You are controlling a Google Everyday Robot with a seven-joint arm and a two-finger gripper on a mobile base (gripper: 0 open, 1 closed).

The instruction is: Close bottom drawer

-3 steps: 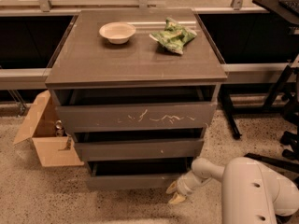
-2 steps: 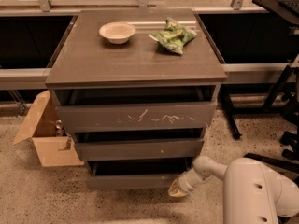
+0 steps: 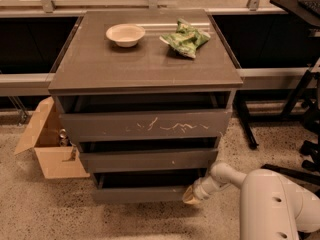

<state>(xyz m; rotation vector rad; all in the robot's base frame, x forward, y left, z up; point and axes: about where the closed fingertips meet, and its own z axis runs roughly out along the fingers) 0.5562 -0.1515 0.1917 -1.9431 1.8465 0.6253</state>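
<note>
The bottom drawer [image 3: 140, 194] is the lowest of three dark grey-brown drawers in the cabinet [image 3: 145, 69]. It stands a little open, with a dark gap above its plain narrow front. My gripper [image 3: 191, 196] is at the right end of that front, touching or nearly touching it, on the white arm [image 3: 270, 204] that comes in from the lower right. The middle drawer [image 3: 147, 160] and the scratched top drawer [image 3: 145, 126] also stand slightly out.
A white bowl [image 3: 125, 34] and a green bag [image 3: 185, 38] lie on the cabinet top. An open cardboard box [image 3: 50, 146] sits on the floor at the left. Black stand legs [image 3: 295, 104] are on the right. The floor is speckled.
The gripper has stayed at the right end of the bottom drawer's front. The drawer appears as far open as before.
</note>
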